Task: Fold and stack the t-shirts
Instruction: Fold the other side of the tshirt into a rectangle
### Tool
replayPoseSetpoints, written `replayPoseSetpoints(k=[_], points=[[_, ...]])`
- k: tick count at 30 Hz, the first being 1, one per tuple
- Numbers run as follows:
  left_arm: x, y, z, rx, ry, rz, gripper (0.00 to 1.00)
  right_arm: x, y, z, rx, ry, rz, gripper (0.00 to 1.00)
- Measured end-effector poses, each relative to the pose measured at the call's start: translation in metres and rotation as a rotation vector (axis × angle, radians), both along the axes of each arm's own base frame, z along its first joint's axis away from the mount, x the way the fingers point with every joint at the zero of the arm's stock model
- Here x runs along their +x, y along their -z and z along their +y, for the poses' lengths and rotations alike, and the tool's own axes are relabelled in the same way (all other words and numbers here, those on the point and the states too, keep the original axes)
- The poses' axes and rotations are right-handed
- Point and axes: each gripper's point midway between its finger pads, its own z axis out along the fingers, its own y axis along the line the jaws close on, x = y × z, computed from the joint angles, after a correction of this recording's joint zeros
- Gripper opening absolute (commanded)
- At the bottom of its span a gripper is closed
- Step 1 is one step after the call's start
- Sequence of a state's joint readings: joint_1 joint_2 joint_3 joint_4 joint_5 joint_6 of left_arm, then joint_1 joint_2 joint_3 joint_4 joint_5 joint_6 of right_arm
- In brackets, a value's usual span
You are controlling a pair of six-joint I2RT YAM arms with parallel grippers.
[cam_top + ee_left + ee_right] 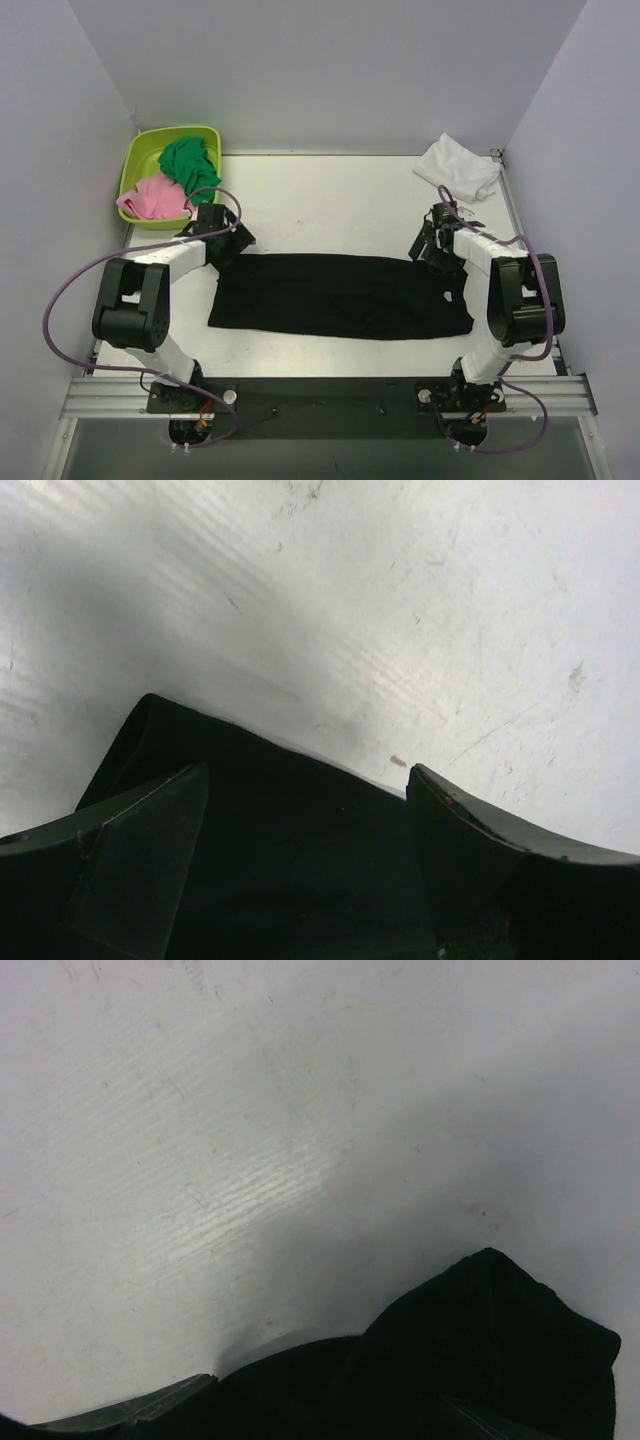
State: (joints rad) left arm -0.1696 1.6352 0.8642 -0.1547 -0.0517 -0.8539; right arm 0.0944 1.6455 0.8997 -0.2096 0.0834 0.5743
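Jaws apart at both ends of the black t-shirt (340, 295)

My left pincer (310, 780) stands spread over its far left corner, and my right pincer (432, 248) is spread at its bunched far right corner. The white t-shirt (458, 168) lies crumpled beyond its right end, the lime-green tub (140, 165) beyond its left.

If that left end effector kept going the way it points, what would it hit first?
Probably the black t-shirt, whose edge lies between the open fingers of the left end effector; beyond it only bare table shows. Depth is unclear.
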Motion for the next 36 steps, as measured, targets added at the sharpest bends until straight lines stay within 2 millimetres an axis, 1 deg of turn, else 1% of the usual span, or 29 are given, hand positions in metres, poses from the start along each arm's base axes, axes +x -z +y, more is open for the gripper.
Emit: replayPoseSetpoints(k=[3, 5, 7, 9, 11, 13, 15, 17, 18, 20, 22, 24, 28, 32, 36], points=[[0.009, -0.002, 0.002, -0.023, -0.009, 0.001, 0.91, 0.009, -0.001, 0.001, 0.005, -0.002, -0.002, 0.8], [0.011, -0.003, 0.002, -0.03, -0.009, 0.007, 0.91, 0.015, -0.002, 0.001, 0.002, -0.006, -0.006, 0.8], [0.01, -0.004, 0.002, -0.03, -0.007, 0.015, 0.91, 0.017, -0.003, 0.0, -0.005, -0.012, -0.011, 0.81], [0.004, -0.005, 0.004, -0.022, -0.005, 0.032, 0.91, 0.018, -0.008, -0.001, -0.018, -0.022, -0.028, 0.82], [-0.006, -0.012, 0.006, -0.012, -0.003, 0.048, 0.91, 0.018, -0.022, 0.001, -0.052, -0.046, -0.068, 0.83], [-0.013, -0.028, 0.006, -0.005, 0.007, 0.034, 0.91, 0.02, -0.046, 0.012, -0.085, -0.094, -0.138, 0.83], [-0.018, -0.052, 0.004, -0.007, 0.023, -0.013, 0.91, 0.022, -0.072, 0.033, -0.097, -0.16, -0.213, 0.83], [-0.024, -0.075, 0.0, -0.013, 0.04, -0.064, 0.91, 0.022, -0.092, 0.053, -0.089, -0.221, -0.268, 0.83], [-0.026, -0.084, -0.001, -0.015, 0.048, -0.084, 0.91, 0.021, -0.099, 0.061, -0.081, -0.241, -0.287, 0.83], [-0.034, -0.103, -0.009, -0.02, 0.076, -0.13, 0.91, 0.017, -0.106, 0.069, -0.074, -0.265, -0.302, 0.83], [-0.04, -0.112, -0.018, -0.026, 0.108, -0.157, 0.91, 0.011, -0.108, 0.074, -0.068, -0.283, -0.3, 0.83], [-0.047, -0.111, -0.025, -0.025, 0.138, -0.156, 0.91, 0.007, -0.109, 0.08, -0.065, -0.301, -0.3, 0.83], [-0.066, -0.08, -0.039, -0.008, 0.194, -0.072, 0.91, -0.008, -0.105, 0.093, -0.061, -0.351, -0.288, 0.83], [-0.081, -0.053, -0.045, 0.025, 0.224, 0.021, 0.89, -0.024, -0.103, 0.099, -0.059, -0.379, -0.28, 0.83], [-0.093, -0.044, -0.045, 0.074, 0.235, 0.067, 0.89, -0.031, -0.107, 0.097, -0.06, -0.375, -0.297, 0.83]])
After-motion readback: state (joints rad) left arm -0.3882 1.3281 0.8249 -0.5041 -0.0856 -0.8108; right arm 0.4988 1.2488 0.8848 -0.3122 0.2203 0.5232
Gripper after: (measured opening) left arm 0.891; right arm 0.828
